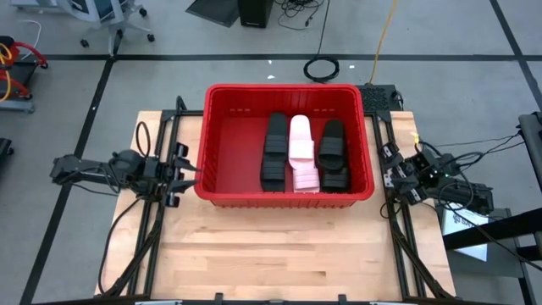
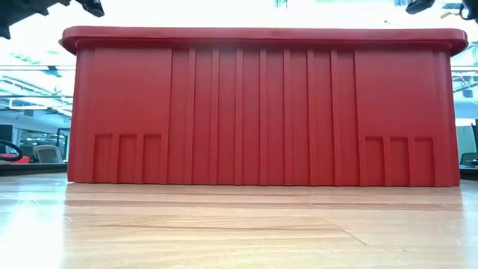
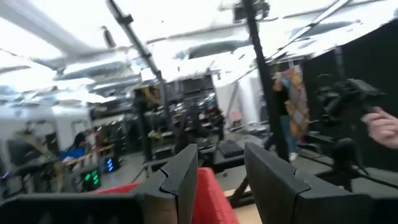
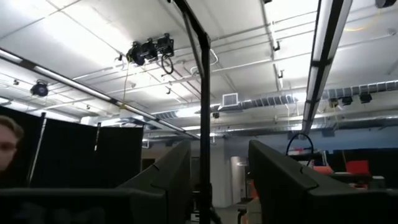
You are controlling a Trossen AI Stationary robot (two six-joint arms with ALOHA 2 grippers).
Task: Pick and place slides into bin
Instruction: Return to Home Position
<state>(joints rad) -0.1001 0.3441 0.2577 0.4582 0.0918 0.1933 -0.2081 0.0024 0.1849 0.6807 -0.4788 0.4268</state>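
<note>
The red bin (image 1: 203, 144) stands at the far side of the wooden table and fills the low view (image 2: 261, 112). Several slides lie inside it on its floor: black ones on the left (image 1: 275, 152), pale pink ones in the middle (image 1: 301, 152), and black ones on the right (image 1: 333, 154). My left gripper (image 1: 188, 175) is open and empty just outside the bin's left wall. The bin's red rim (image 3: 211, 196) shows between its fingers (image 3: 221, 162). My right gripper (image 1: 389, 169) is open and empty just outside the bin's right wall, and its fingers (image 4: 219, 155) are tipped up toward the ceiling.
Black frame rails (image 1: 157, 229) run along both sides of the table. Bare wood (image 1: 279, 254) lies between the bin and the near edge. A person's hand (image 3: 382, 127) and a standing person (image 3: 292, 106) show in the room beyond. Another person (image 4: 7, 149) shows at the picture's edge.
</note>
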